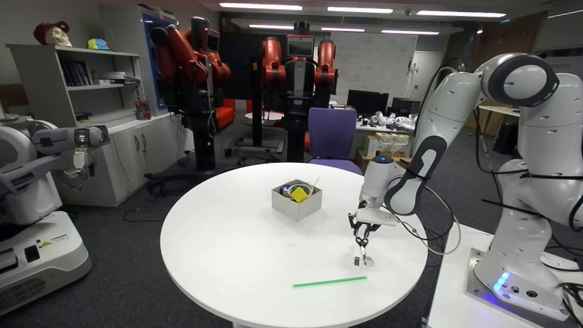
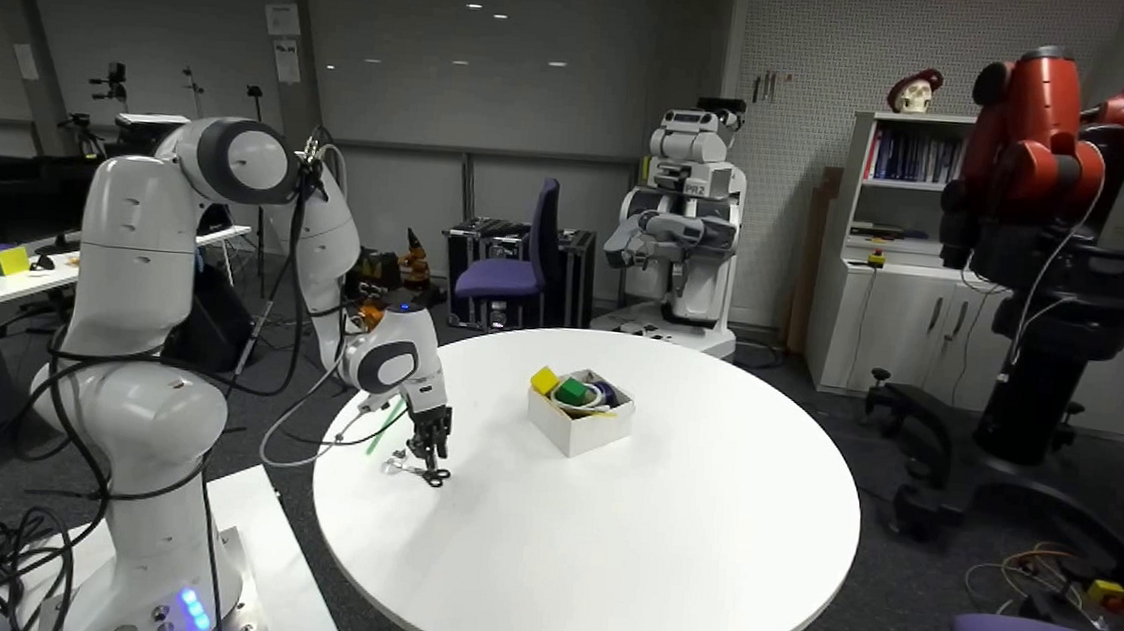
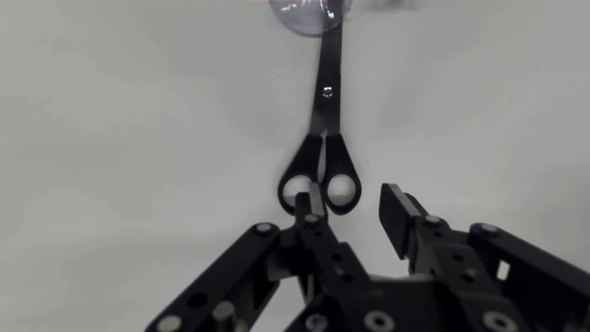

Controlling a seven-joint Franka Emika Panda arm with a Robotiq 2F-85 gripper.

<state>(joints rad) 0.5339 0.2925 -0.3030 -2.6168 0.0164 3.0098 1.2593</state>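
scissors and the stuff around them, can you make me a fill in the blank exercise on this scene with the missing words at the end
1. In the wrist view, the jaws of the gripper stand ____, not shut.
2. The scissors have handles coloured ____.
3. The thin stick lies on a round table coloured ____.
4. Beside the yellow block in the box is a block coloured ____.

Missing words: open; black; white; green.
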